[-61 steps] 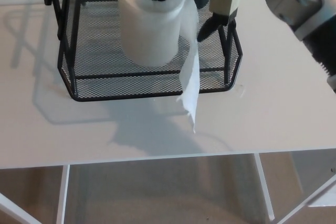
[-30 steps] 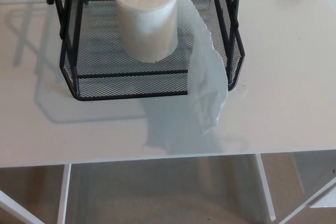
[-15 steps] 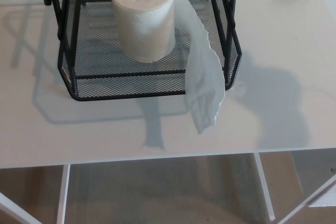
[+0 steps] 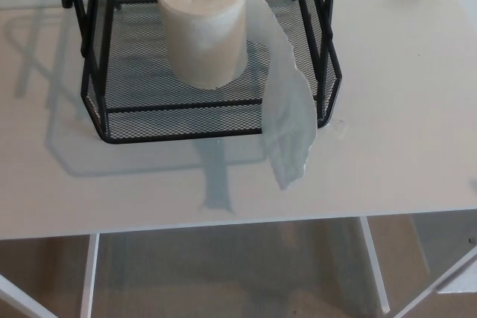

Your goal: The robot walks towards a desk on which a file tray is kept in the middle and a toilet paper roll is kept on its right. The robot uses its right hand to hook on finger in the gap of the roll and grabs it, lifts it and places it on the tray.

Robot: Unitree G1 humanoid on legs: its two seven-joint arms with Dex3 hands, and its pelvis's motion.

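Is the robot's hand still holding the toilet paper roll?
No: the toilet paper roll stands alone in the tray, with no hand in view.

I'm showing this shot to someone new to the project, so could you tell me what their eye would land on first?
First, the toilet paper roll standing upright, core hole facing up, inside the black mesh file tray at the top middle of the white desk. Next, its loose tail of paper, which drapes over the tray's front right corner and ends on the desk surface. Neither robot hand is in view.
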